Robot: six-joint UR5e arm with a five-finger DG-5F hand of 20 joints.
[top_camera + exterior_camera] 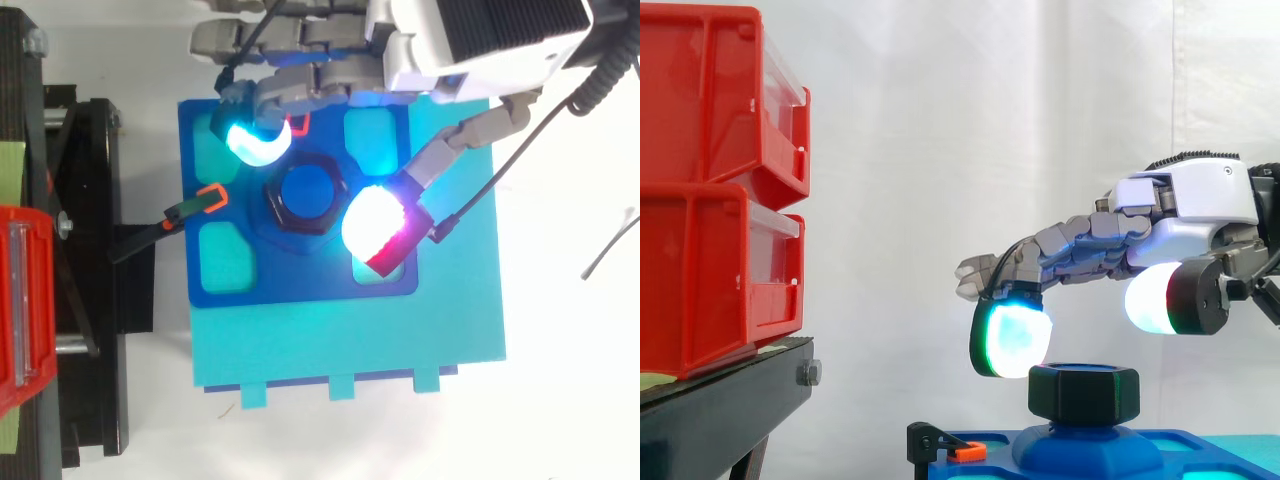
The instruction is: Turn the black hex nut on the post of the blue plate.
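The black hex nut [1083,392] [272,203] sits on the blue post [307,190] at the middle of the blue plate [300,278] [1180,450]. My hand [1195,195] [470,35] reaches in from the right and hovers just above the nut, open. One cyan-glowing fingertip [1010,340] [255,140] hangs beside the nut's far-left side, slightly higher than its top. The thumb pad [1160,298] [378,225] glows white and red over the nut's opposite side. Neither pad touches the nut.
The blue plate lies on a teal base [350,340]. An orange-tipped black clamp [205,200] [965,452] grips the plate's left edge. Two stacked red bins [710,190] stand on the black stand [720,410] to the left.
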